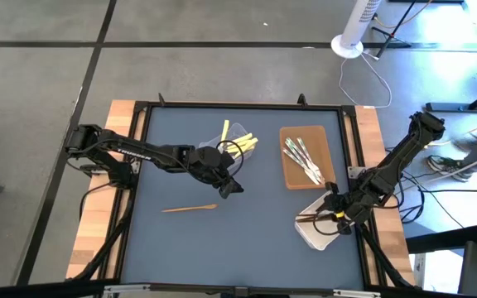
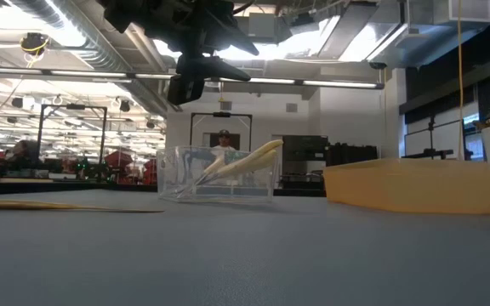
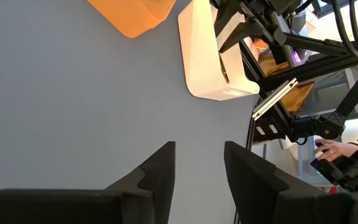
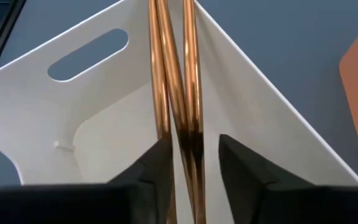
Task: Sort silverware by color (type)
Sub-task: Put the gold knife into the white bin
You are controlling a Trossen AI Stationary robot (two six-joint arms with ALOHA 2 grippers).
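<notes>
The orange-brown utensils [image 4: 178, 74] lie between your right gripper's [image 4: 188, 158] fingers, their far ends already down in the white tray [image 4: 55, 112], which sits at about four o'clock on the worktop [image 1: 180, 248]. The fingers stand slightly apart around the shafts; whether they still pinch them I cannot tell, so treat this as a release in progress. Spread the fingers fully before you lift, and rise straight up so no utensil is dragged over the tray's rim.

Silver pieces [image 1: 302, 157] rest on the brown tray [image 1: 291, 178] at two o'clock. One orange-brown utensil [image 1: 189, 209] lies loose near the centre, towards half past eight; it likely belongs in the white tray next. Pale yellow utensils [image 1: 240, 145] sit in the clear tub [image 1: 232, 132] at twelve o'clock.

Your left gripper [image 3: 197, 165] hangs just beside the tub, fingers parted and empty.
</notes>
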